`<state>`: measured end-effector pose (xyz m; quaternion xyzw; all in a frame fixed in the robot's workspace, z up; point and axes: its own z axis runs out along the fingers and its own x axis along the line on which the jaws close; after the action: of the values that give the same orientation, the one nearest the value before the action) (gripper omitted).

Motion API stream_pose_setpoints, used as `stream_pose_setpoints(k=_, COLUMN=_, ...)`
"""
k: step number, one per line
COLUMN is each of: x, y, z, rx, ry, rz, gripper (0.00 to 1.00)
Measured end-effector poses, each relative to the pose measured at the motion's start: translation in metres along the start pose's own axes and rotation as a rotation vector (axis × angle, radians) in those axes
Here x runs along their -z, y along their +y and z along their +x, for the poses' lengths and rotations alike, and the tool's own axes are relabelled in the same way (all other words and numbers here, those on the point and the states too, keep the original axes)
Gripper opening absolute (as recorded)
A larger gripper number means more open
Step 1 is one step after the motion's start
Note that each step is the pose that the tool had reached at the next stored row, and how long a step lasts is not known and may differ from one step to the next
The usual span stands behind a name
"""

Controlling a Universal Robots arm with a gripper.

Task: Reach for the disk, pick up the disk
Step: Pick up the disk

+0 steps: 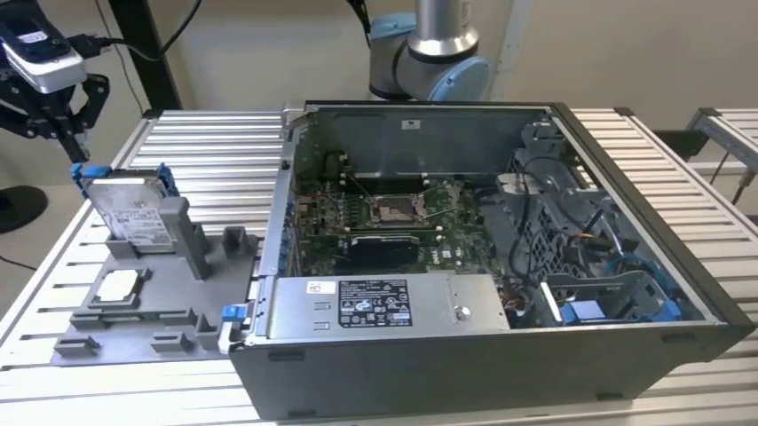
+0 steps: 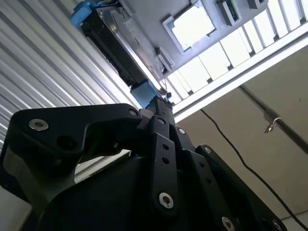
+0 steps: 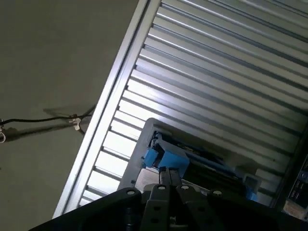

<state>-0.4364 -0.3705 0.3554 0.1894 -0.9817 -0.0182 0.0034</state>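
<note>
- The computer case (image 1: 474, 364) sits open-topped on a slatted metal table (image 1: 213, 142), and every place below is given from this case.
- The disk (image 1: 128, 213) is outside the case, beside the case wall on the exterior view's left. It stands on edge and leans back in a grey holder (image 1: 177, 240).
- The disk's labelled face is turned up and toward the exterior view's near side. A blue rail (image 1: 81, 170) caps its upper corner on the side farther from the case.
- The gripper (image 1: 78, 146) hangs outside the case, farther from it than the disk, with its black tips pointing down at that blue rail.
- In both wrist views the fingers (image 3: 162, 182) lie pressed together with nothing between them.
- The tip sits right at the blue rail. I cannot tell whether it touches the rail or stops just short.
- In the second wrist view the gripper's tip (image 2: 161, 103) lines up with the blue end of the disk (image 2: 115, 48), which is seen edge-on.
- A small square chip (image 1: 119, 286) lies flat in the same grey holder, outside the case.
- Inside the case a green circuit board (image 1: 391, 213) lies on the floor, and a labelled metal box (image 1: 379, 306) sits against the near wall.
- The robot arm's base (image 1: 432, 53) rises behind the far wall of the case.
</note>
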Motion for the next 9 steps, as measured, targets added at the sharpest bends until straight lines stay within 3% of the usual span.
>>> stream_pose_setpoints(k=4, x=0.0, y=0.0002, z=0.0005, rx=0.033, ry=0.0012, rz=0.0, gripper=0.0)
stream_pose_setpoints(k=9, x=-0.0001, y=0.0003, z=0.0008, rx=0.036, ry=0.0009, rz=0.0001, gripper=0.0)
